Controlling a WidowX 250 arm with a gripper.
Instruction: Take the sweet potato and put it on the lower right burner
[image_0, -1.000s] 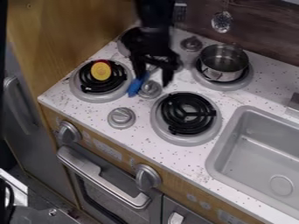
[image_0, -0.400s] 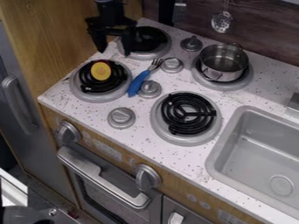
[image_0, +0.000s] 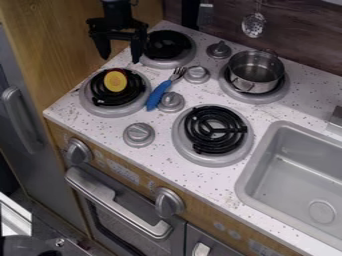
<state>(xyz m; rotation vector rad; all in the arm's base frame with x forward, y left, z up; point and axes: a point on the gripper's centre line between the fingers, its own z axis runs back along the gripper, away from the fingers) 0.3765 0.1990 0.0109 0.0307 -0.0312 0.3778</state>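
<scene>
End effector: black, hanging at the upper left, in front of the wooden side panel (image_0: 60, 45) and above the lower left burner (image_0: 89, 104); its two fingers (image_0: 137, 49) are spread wide apart (nothing is caught between them) (image_0: 119, 59).
Sweet potato: on the black coil of the lower left burner, its round yellow face (image_0: 115, 80) showing, with a dark red edge along the top.
Lower right burner: a black coil in a grey ring (image_0: 184, 150), between the knobs and the sink (image_0: 248, 190).
Upper left burner: dark coil in its own grey ring (image_0: 168, 64), behind the sweet potato's burner and partly hidden by a finger.
Upper right burner: grey ring (image_0: 270, 96) with a metal pot (image_0: 256, 72) sitting upright on it (the small handles stick out at the sides).
Fork: blue handle (image_0: 158, 94) slanting beside a knob (image_0: 171, 101), tines pointing to the back of the counter (image_0: 87, 121), near another knob (image_0: 196, 74).
Back wall: dark wood (image_0: 300, 45), with a slotted spoon (image_0: 254, 25) hanging in front.
Oven: below the counter, a long grey handle (image_0: 119, 203) across its door.
</scene>
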